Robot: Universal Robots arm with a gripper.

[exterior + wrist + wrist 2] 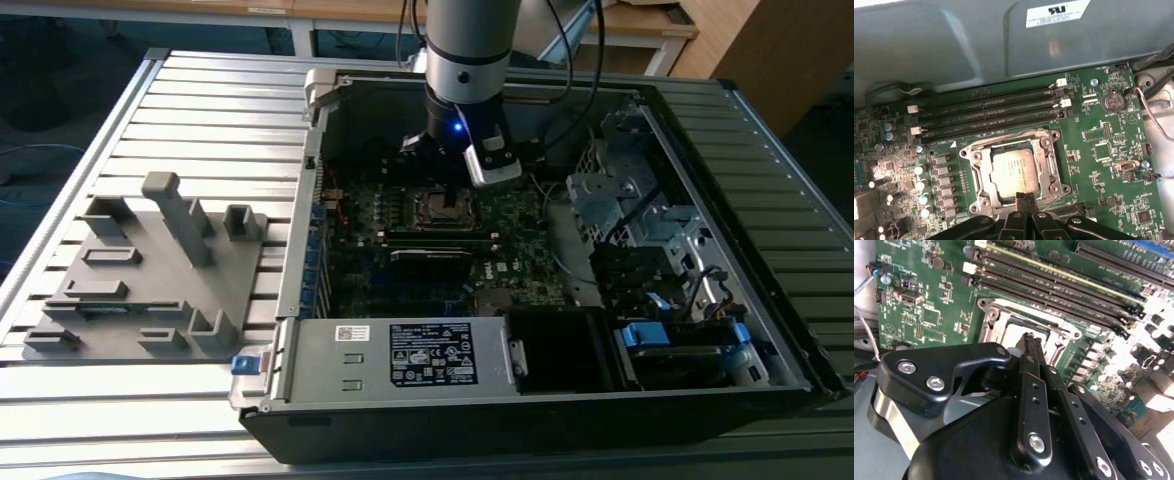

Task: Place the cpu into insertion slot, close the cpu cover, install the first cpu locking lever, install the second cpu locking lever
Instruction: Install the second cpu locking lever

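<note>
The cpu [1015, 171], a dull silver square chip, lies in the insertion slot [981, 202] on the green board. The cpu cover [1046, 150], a thin metal frame, lies flat around it; the chip shows through its window. My gripper [1024, 198] hangs just above the socket's edge, its black fingers pressed together and holding nothing. In the second wrist view the gripper [1030, 339] has its shut fingertips over the cpu [1014, 331] and cover [1029, 312]. In the exterior view the gripper [441, 172] hovers over the slot [447, 207] inside the open computer case.
Long black memory slots [989, 107] run beside the socket, with the grey case wall [954, 45] behind them. A labelled grey power supply box [400, 355] sits near the case front and a drive cage [627, 200] at the exterior view's right. A grey fixture [147, 270] stands outside, at its left.
</note>
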